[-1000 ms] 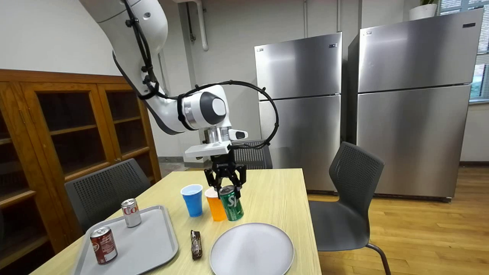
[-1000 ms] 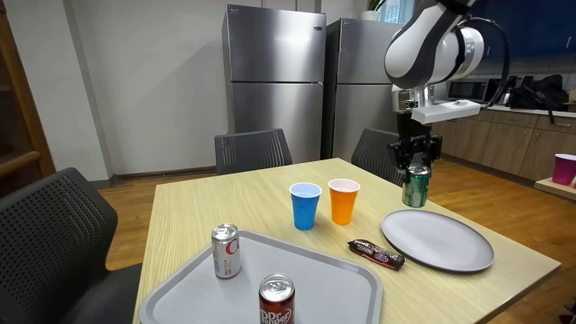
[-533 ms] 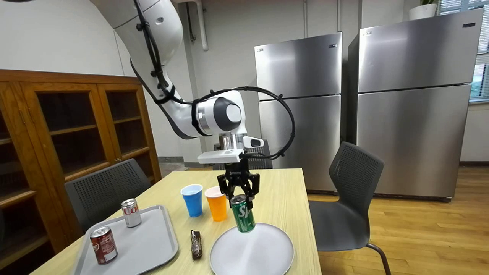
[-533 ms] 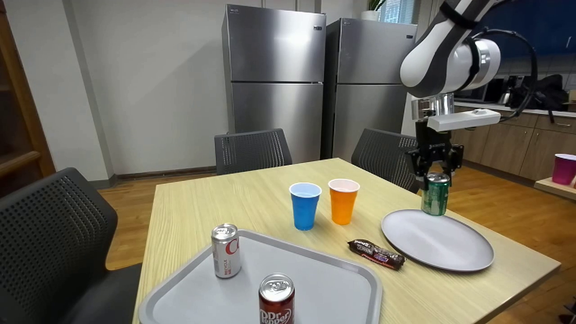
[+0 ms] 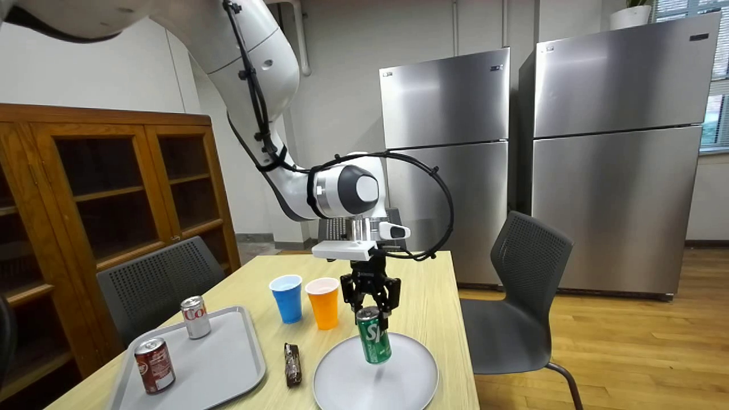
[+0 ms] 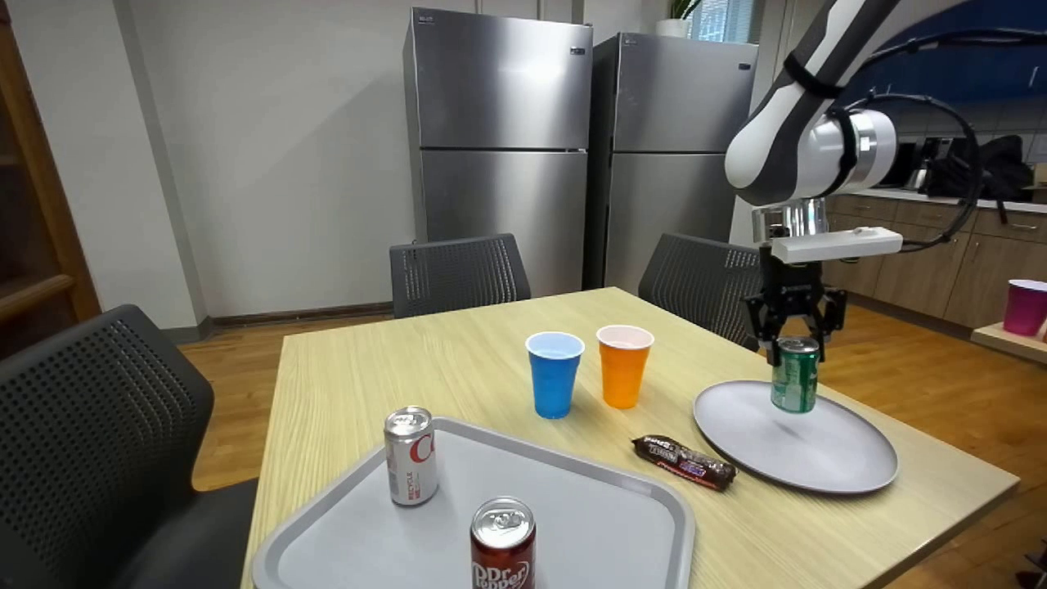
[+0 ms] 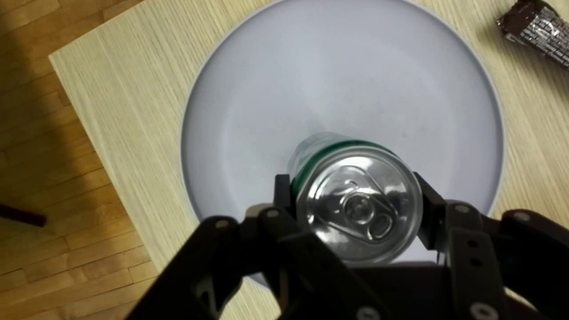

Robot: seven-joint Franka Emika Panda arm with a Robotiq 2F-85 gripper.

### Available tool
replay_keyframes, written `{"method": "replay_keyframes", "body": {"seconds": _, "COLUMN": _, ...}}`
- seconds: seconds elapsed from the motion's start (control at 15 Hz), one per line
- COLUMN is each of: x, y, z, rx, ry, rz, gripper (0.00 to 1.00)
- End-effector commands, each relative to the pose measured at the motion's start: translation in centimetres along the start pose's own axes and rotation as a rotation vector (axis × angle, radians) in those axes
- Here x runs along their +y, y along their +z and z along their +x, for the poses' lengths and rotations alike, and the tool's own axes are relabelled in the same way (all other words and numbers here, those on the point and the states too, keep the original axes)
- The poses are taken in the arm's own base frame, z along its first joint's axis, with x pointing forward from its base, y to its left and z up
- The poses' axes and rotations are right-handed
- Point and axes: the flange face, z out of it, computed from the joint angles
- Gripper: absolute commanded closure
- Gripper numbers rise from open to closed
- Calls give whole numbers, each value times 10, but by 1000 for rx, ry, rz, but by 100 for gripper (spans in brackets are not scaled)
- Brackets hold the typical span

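My gripper (image 5: 371, 320) is shut on a green Sprite can (image 5: 376, 343) and holds it near its top. The can is about upright, over the round light-grey plate (image 5: 405, 381); its base does not touch the plate yet. In an exterior view the can (image 6: 794, 384) is over the far part of the plate (image 6: 851, 458), below the gripper (image 6: 797, 353). In the wrist view the silver can top (image 7: 358, 206) sits between both black fingers (image 7: 355, 200), with the plate (image 7: 355, 66) beneath.
An orange cup (image 5: 323, 307) and a blue cup (image 5: 288, 302) stand behind the plate. A dark wrapped bar (image 5: 293, 365) lies beside it. A grey tray (image 5: 228, 364) holds a Diet Coke can (image 5: 195, 319) and a Dr Pepper can (image 5: 154, 367). The table corner (image 7: 58, 58) is near.
My gripper has carried the green can from beside the orange cup to over the plate. It has also come lower in the last half second. The other things have not moved.
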Motion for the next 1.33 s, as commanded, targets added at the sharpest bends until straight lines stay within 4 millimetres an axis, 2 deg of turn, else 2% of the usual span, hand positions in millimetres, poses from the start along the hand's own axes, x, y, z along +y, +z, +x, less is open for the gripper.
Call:
{"method": "replay_keyframes", "body": {"seconds": 0.0, "x": 7, "y": 1, "z": 20, "rx": -37, "ry": 68, "rz": 14, "gripper": 62}}
{"method": "replay_keyframes", "body": {"seconds": 0.47, "x": 21, "y": 16, "z": 39, "rx": -76, "ry": 134, "rz": 22, "gripper": 62}}
{"method": "replay_keyframes", "body": {"seconds": 0.8, "x": 26, "y": 19, "z": 46, "rx": -91, "ry": 147, "rz": 22, "gripper": 62}}
{"method": "replay_keyframes", "body": {"seconds": 0.87, "x": 26, "y": 19, "z": 46, "rx": -92, "ry": 148, "rz": 20, "gripper": 24}}
{"method": "replay_keyframes", "body": {"seconds": 0.93, "x": 27, "y": 18, "z": 46, "rx": -92, "ry": 148, "rz": 21, "gripper": 11}}
{"method": "replay_keyframes", "body": {"seconds": 1.07, "x": 27, "y": 12, "z": 46, "rx": -89, "ry": 148, "rz": 23, "gripper": 1}}
{"method": "replay_keyframes", "body": {"seconds": 1.27, "x": 27, "y": -1, "z": 45, "rx": -65, "ry": 145, "rz": 25, "gripper": 0}}
